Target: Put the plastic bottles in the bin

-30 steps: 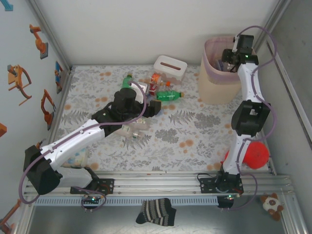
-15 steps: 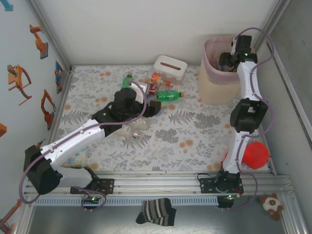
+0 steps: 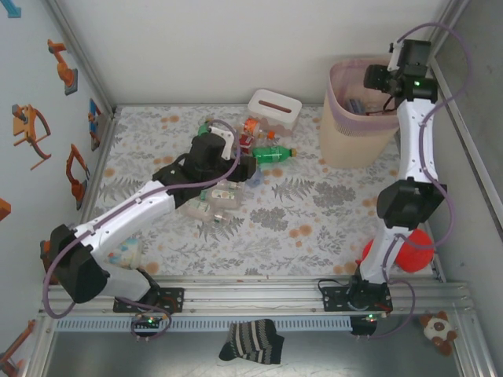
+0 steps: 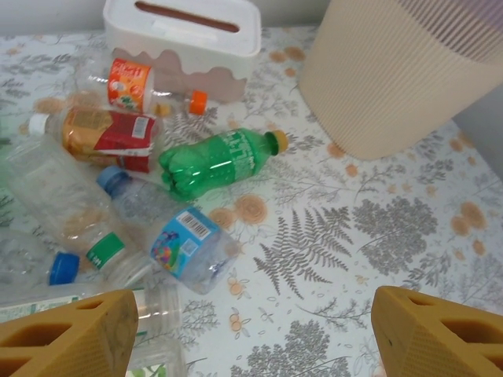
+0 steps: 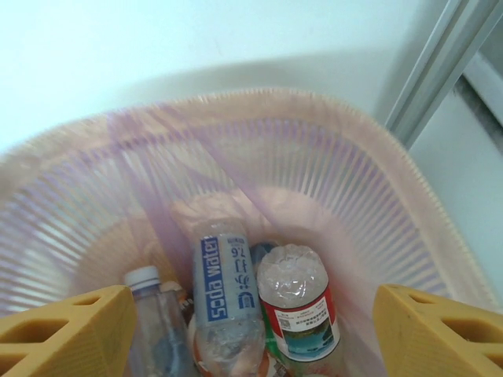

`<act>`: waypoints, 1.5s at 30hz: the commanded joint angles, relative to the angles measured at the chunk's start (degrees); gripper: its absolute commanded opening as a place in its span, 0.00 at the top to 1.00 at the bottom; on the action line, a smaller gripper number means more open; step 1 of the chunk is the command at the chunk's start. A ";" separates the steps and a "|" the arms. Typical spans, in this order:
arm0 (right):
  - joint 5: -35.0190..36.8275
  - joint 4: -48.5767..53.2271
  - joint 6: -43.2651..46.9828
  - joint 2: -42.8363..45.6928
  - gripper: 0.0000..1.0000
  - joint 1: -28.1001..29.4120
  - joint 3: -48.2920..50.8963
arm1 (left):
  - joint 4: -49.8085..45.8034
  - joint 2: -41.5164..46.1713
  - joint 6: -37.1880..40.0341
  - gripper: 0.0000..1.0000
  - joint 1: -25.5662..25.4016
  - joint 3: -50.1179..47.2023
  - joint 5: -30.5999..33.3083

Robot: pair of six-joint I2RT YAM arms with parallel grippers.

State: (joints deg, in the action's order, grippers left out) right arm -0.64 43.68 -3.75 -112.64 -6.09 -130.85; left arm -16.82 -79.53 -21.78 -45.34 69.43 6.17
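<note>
the left gripper [image 4: 251, 345] hangs with fingers apart above the crowded plastic bottles [image 4: 185, 243] on the table [image 4: 377, 236]; closing there could nip two together or roll the green bottle [image 4: 220, 161] away. the right gripper [image 5: 251, 330], fingers apart and empty, hovers over the bin [image 3: 354, 141].

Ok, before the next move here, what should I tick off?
1. Left pincer open and empty: ok.
2. Left pincer lined up on a bottle: ok, the blue-labelled bottle lies just ahead, the green bottle beyond it.
3. Right pincer open, nothing held, above the bin: ok.
4. Bin upright with room inside: ok, the soda water bottle and a few others lie at its bottom.
5. Tissue box out of the grasp path: cannot tell, bottles lie close to it.
6. All bottles binned: not ok.
</note>
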 commanded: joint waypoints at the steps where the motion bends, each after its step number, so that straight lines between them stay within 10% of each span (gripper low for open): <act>1: -2.81 -0.48 -1.74 4.80 0.22 0.11 1.84 | -7.47 -1.62 -1.16 0.22 1.24 3.54 1.90; 10: -10.26 -3.70 -4.92 15.21 0.23 2.10 13.13 | -22.28 -4.51 -7.46 0.23 5.75 7.92 9.50; 17: -12.01 -6.43 -6.80 22.53 0.24 5.87 22.62 | -32.55 -5.05 -37.72 0.28 7.59 4.86 22.77; 24: -12.92 -8.27 -8.20 27.08 0.24 7.40 28.41 | -35.76 -8.60 -56.13 0.35 10.99 0.36 14.96; 45: -13.52 -7.56 -8.34 28.35 0.24 7.84 30.64 | -29.82 -14.57 -68.09 0.27 14.29 -6.77 2.56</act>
State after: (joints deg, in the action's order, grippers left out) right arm -13.74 36.99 -11.38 -85.41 1.30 -100.33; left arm -48.23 -93.08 -88.16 -31.46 63.94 11.35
